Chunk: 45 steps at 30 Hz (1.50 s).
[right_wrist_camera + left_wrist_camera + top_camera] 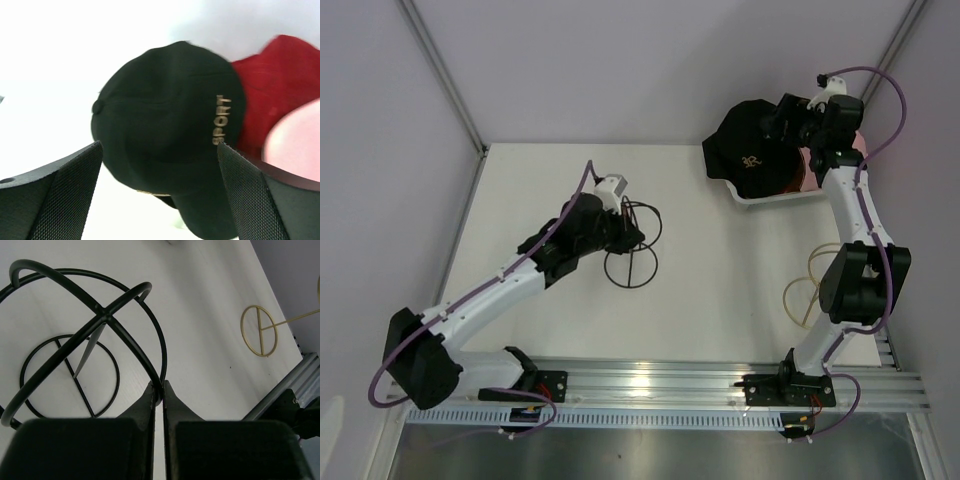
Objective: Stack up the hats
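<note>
The left gripper (625,228) reaches toward the middle of the table (720,260). Its fingers are clenched on a hoop of a black wire stand (102,311). In the left wrist view the two fingers (145,407) press together with the thin wire pinched between their tips. The stand is made of crossed hoops above a flat ring base, and the base rests on the table top. A gold wire stand (259,331) lies nearer the right edge, close to the right arm and well apart from the black one.

The hats are at the far right corner of the table, piled in a white basket (760,198). A black cap (170,120) lies on top, with the word SPORT in pale letters along one side. A red hat (280,75) is just behind it and a pink hat (295,140) is beside it, both partly hidden.

The right gripper (159,147) hangs over this pile with its jaws spread wide, one finger on each side of the black cap, grasping nothing. Whether the fingers touch the cap cannot be told.
</note>
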Motion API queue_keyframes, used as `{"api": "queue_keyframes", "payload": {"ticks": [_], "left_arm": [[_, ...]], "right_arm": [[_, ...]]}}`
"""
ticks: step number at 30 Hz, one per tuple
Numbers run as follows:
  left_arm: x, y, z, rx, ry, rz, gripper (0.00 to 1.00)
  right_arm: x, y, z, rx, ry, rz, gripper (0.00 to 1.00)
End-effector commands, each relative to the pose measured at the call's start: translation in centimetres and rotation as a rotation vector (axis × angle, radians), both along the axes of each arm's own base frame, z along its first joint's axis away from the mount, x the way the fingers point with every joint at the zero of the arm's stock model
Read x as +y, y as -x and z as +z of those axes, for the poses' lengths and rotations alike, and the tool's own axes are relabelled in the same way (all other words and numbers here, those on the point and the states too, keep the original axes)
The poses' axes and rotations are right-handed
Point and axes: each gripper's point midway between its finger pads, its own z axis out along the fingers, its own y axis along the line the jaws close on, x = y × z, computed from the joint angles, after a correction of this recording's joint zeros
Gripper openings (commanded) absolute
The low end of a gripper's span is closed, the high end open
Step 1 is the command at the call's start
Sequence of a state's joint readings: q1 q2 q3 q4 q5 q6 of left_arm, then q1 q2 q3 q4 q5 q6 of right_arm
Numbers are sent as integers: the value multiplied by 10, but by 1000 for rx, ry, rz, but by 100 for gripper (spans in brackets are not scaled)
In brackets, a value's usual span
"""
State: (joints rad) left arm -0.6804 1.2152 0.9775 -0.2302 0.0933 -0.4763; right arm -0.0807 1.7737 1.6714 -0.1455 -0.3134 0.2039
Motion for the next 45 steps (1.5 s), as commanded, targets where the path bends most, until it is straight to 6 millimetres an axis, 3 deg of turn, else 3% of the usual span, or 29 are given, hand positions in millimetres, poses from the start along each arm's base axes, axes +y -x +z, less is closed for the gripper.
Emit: {"api": "queue_keyframes", "payload": {"ticks": [1, 10, 12, 13, 14, 17, 18, 19, 22, 24, 25, 28, 32, 33, 36, 37, 38, 39, 41, 45], "left_arm": [[-34, -11, 42, -124, 92, -114, 1], [-70, -35, 44, -154, 98, -167, 1], [-74, -40, 48, -157, 86, -176, 1], [-75, -40, 47, -159, 81, -179, 1], [-75, -41, 49, -168, 82, -180, 1], [-76, -43, 54, -181, 81, -184, 3], [-76, -43, 52, -174, 71, -186, 7], [-75, -43, 54, -165, 58, -182, 24], [-68, -40, 59, -165, 39, -172, 58], [-63, -36, 66, -174, 41, -168, 66], [-58, -30, 77, -185, 48, -168, 76], [-48, -20, 93, -203, 51, -165, 89], [-24, 1, 130, -278, 87, -141, 93], [-18, 3, 135, -295, 84, -124, 93], [6, 9, 151, -365, 72, -62, 94], [12, 10, 152, -378, 62, -42, 95], [19, 10, 155, -395, 53, -20, 96], [34, 9, 161, -423, 28, 34, 99], [46, 9, 163, -446, 1, 76, 99], [76, 13, 173, -494, -18, 168, 100]], "right_arm": [[20, 13, 42, -143, 17, 134, 99], [56, 11, 50, -263, 143, 307, 99], [60, 9, 40, -233, 213, 303, 99], [60, 7, 44, -241, 239, 296, 100], [73, 8, 37, -225, 254, 317, 99], [79, 5, 32, -222, 299, 330, 99], [84, 3, 25, -210, 306, 334, 100], [82, -1, 22, -204, 329, 317, 99], [86, -8, 10, -176, 377, 308, 99], [79, -15, 6, -157, 423, 250, 99], [78, -19, 2, -146, 461, 221, 99], [76, -25, -6, -126, 508, 186, 99], [68, -33, -15, -98, 536, 143, 95], [68, -34, -14, -100, 539, 142, 92], [71, -37, -24, -76, 540, 160, 62], [71, -38, -23, -82, 539, 158, 43], [72, -38, -23, -84, 538, 159, 35], [73, -38, -21, -89, 541, 157, 18], [74, -38, -13, -108, 547, 144, 2], [76, -32, 9, -155, 542, 158, 0]]}}
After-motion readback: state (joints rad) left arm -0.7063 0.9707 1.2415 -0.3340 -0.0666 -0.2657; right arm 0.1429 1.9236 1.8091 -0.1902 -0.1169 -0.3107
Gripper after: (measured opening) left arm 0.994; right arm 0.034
